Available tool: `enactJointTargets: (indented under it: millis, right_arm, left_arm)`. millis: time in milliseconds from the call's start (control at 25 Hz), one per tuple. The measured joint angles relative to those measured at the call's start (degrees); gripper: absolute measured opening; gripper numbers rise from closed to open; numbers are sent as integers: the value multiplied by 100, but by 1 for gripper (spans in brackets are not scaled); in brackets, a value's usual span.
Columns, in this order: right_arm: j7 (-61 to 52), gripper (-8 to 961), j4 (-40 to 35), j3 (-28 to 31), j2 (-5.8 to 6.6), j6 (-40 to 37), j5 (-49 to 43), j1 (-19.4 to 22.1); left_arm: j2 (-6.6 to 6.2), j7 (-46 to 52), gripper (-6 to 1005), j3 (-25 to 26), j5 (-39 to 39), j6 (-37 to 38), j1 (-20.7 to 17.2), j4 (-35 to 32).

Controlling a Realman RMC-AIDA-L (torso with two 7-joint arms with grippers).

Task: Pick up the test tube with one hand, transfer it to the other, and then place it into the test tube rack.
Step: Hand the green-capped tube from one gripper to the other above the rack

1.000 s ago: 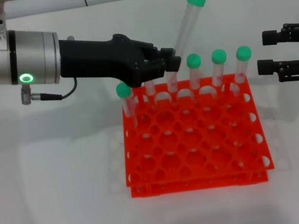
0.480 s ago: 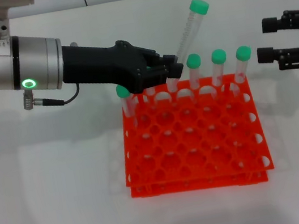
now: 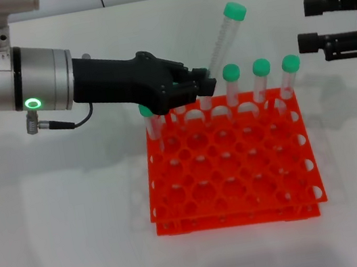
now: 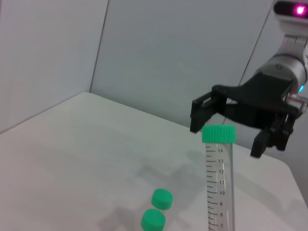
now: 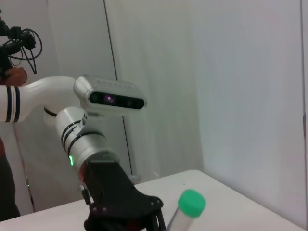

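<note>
A: Nearest the head camera sits the test tube rack (image 3: pixel 232 165), orange-red, on the white table (image 3: pixel 66 241). What stands in it?

B: Six capped tubes along its far row: one at the far-left corner (image 3: pixel 151 119), two partly hidden behind the left gripper, and three side by side toward the far-right corner (image 3: pixel 262 78). The near rows hold nothing.

A: And the left gripper (image 3: pixel 203 87)?

B: It reaches in from nine o'clock over the rack's far edge, fingers clamped on the lower part of the test tube (image 3: pixel 223 39). The tube leans, green cap up toward one o'clock, its bottom end at the rack's far row. Whether the tip sits inside a hole, the head view does not settle.

A: Does the left wrist view add anything?

B: Yes: the tube's printed graduations (image 4: pixel 219 183), its cap, and two other green caps (image 4: pixel 158 209) below. It shows none of the left gripper's own fingers.

A: Farther off?

B: The right gripper (image 3: pixel 314 24) hangs at two o'clock from the rack, well apart from the tube, its fingers spread with nothing between them. The left wrist view shows it behind the cap (image 4: pixel 231 127), too. The right wrist view shows the left arm's silver wrist and green light (image 5: pixel 79 144), with the tube's cap (image 5: pixel 191 202) in front.
</note>
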State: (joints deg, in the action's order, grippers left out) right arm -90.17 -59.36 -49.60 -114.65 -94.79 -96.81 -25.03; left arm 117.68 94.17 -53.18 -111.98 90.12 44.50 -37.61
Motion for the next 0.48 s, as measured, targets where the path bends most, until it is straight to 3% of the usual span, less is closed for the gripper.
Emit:
enactJointTargets:
  millis: [480]
  right_arm:
    - [-210, 692, -89, -50, -46, -67, 6, -298]
  left_arm:
    - [1, -80, 177, 0, 8, 8, 15, -1]
